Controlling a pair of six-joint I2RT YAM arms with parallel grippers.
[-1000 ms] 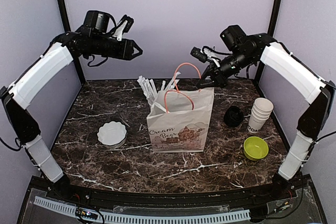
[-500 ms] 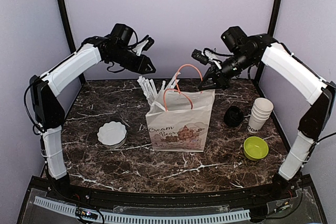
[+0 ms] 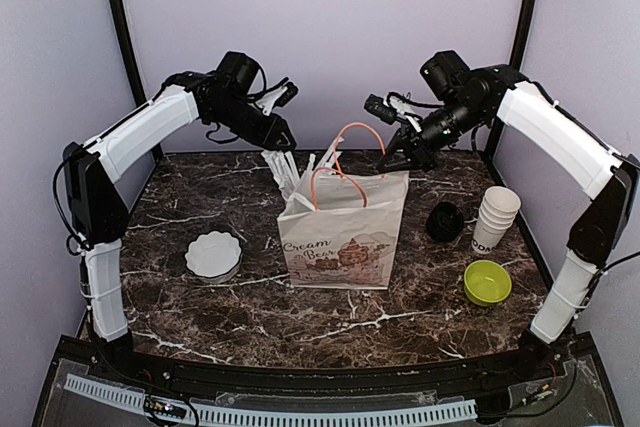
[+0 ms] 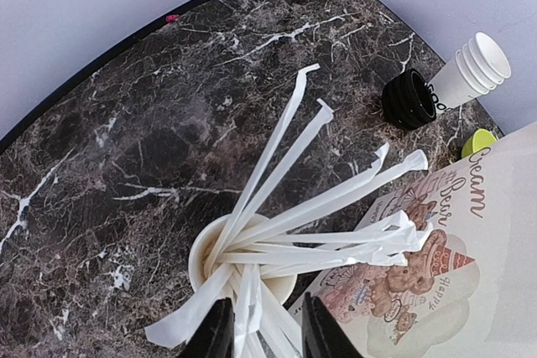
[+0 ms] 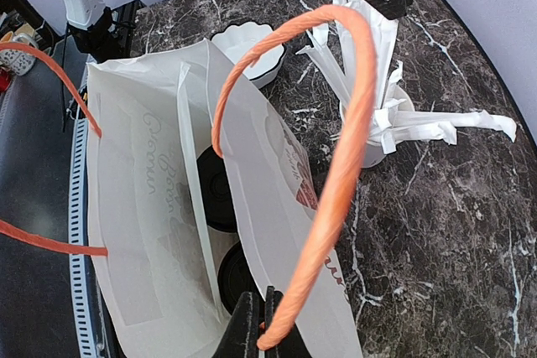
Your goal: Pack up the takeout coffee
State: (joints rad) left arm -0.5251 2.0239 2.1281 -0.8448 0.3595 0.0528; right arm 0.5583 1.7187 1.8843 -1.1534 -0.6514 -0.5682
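The two takeout coffee cups stand inside the white paper bag (image 3: 345, 237). Only their black lids (image 5: 216, 186) (image 5: 235, 278) show, in the right wrist view. My right gripper (image 3: 387, 161) (image 5: 262, 331) is shut on the bag's orange rope handle (image 5: 340, 165) and holds it up above the back of the bag. My left gripper (image 3: 284, 140) (image 4: 264, 337) is open just above the white cup of wrapped straws (image 4: 205, 249) behind the bag's left corner. Some straws (image 4: 243, 316) lie between its fingers.
A stack of lidless white cups (image 3: 496, 215) and a stack of black lids (image 3: 444, 221) sit at the right, with a green bowl (image 3: 487, 282) in front of them. A white fluted dish (image 3: 213, 254) lies at the left. The bag's front handle (image 3: 330, 187) stands free.
My left arm has swung right and down from the back left corner to the straw cup. My right gripper has kept hold of the handle in place.
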